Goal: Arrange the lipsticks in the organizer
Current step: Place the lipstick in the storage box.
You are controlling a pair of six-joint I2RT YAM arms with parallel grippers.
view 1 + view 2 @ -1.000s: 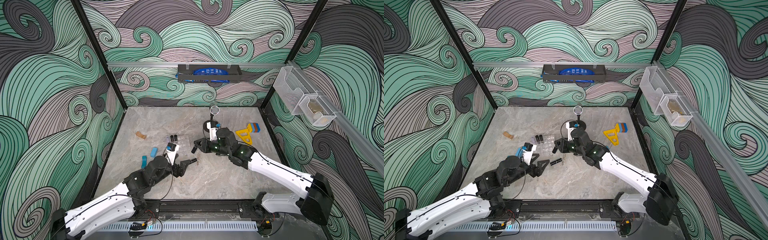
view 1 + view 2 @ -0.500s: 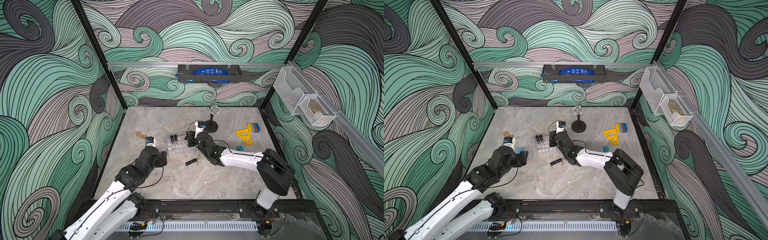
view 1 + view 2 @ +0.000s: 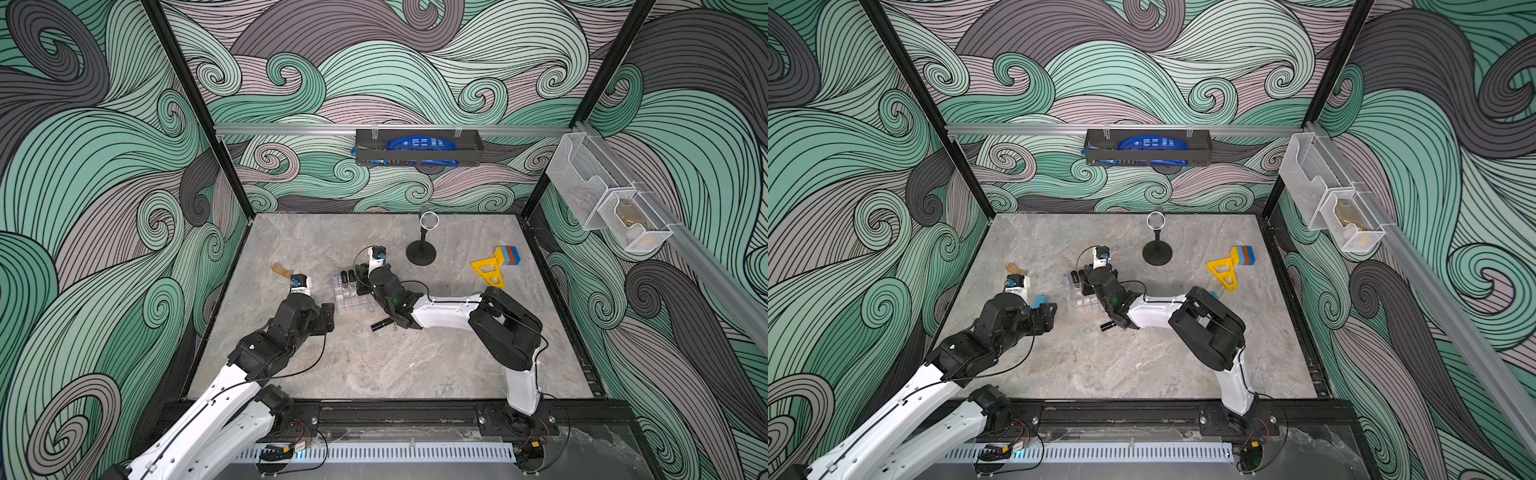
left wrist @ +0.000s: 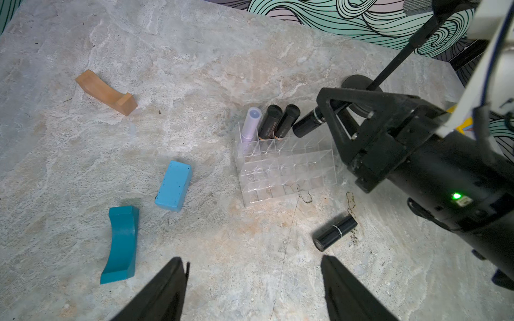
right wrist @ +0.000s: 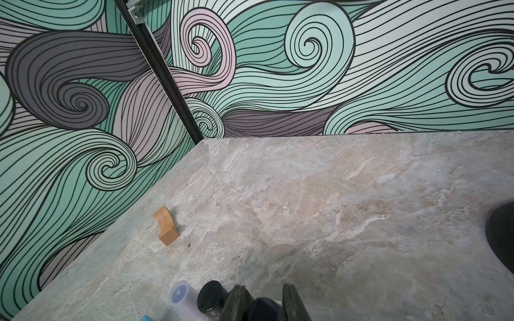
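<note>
Both top views overlook the whole table (image 3: 374, 365); wrist cameras sit close, seemingly lower.

lipsticks (image 4: 334, 233) black, silver band; organizer (image 4: 286, 172) clear; lavender tube (image 4: 251, 125); light blue block (image 4: 173, 185); teal block (image 4: 121, 236); tan block (image 4: 105, 93); yellow frame (image 3: 488, 272) at table (image 3: 374, 365) 3 o'clock; walls (image 3: 374, 62) teal/mauve/grey swirls.

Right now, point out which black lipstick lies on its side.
The lipstick flat on the table, outside the organizer. Two others stand upright in its cells; the fourth lipstick is clamped in the right gripper.
</note>
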